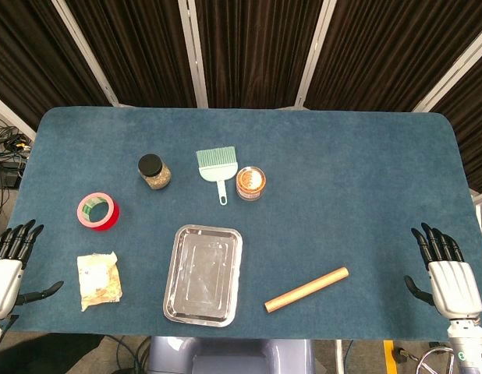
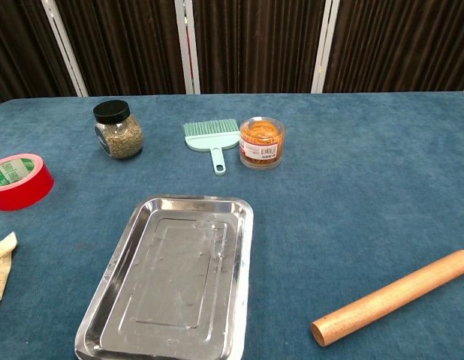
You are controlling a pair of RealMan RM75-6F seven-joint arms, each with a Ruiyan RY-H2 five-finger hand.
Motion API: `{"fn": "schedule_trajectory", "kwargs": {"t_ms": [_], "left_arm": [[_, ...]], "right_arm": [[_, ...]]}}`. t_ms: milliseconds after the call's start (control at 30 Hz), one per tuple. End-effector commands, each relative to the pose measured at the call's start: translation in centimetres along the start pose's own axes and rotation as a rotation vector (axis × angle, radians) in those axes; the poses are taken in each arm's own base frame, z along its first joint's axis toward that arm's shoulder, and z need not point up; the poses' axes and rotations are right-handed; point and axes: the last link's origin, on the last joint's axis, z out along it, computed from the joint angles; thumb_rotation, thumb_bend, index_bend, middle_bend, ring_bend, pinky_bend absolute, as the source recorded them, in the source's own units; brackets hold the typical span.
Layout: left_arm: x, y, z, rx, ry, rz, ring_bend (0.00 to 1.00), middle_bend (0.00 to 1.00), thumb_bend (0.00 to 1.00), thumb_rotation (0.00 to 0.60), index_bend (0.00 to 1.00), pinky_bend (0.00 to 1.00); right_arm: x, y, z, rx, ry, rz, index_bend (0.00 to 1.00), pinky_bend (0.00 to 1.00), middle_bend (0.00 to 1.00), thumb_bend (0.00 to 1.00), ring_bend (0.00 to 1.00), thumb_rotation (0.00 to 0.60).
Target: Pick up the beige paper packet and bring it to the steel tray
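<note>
Packet: beige paper packet (image 1: 99, 280) lies near left on table (image 1: 342, 179), left of steel tray (image 1: 203, 274).
Handling: judged light, soft, crumpled; best pinched at an edge.
Hands: left hand (image 1: 8, 269) and right hand (image 1: 448, 273) empty, fingers spread.

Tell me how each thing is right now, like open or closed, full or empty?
Steel tray: empty.
Beige paper packet: flat on table, untouched.
Jar: upright, black lid on.
Orange container: upright, full.
Red tape roll: lying flat.
Left hand: open, holding nothing.
Right hand: open, holding nothing.
</note>
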Motion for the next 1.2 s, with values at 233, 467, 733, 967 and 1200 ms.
{"fn": "schedule_trajectory", "kwargs": {"t_ms": [233,467,733,967,1200], "left_arm": [[-0.5,0.1,-0.3,-0.008,-0.054,0.011,0.00,0.00,0.09,0.600,0.00,0.00],[-2.6,0.7,-0.9,-0.033,-0.290,0.071,0.00,0.00,0.09,0.600,0.00,0.01],[-5.4,2.7,0.8,-0.078,-0.391,0.154,0.00,0.00,0.09,0.600,0.01,0.09],[-8.3,4.3,1.8,-0.114,-0.435,0.229,0.04,0.05,0.11,0.600,0.10,0.17],[-10.8,5.6,2.6,-0.120,-0.436,0.269,0.46,0.51,0.35,0.600,0.53,0.59]], "right_arm": [[0.0,-0.1,0.0,0.004,0.001,0.001,0.00,0.10,0.00,0.30,0.00,0.600],[-0.1,-0.2,0.0,0.006,-0.002,-0.002,0.00,0.10,0.00,0.30,0.00,0.600],[0.1,-0.3,0.0,0.011,0.005,0.005,0.00,0.10,0.00,0.30,0.00,0.600],[0.1,-0.3,-0.1,0.013,0.006,0.006,0.00,0.10,0.00,0.30,0.00,0.600],[0.3,-0.1,-0.1,0.005,0.013,0.013,0.00,0.10,0.00,0.30,0.00,0.600]]}}
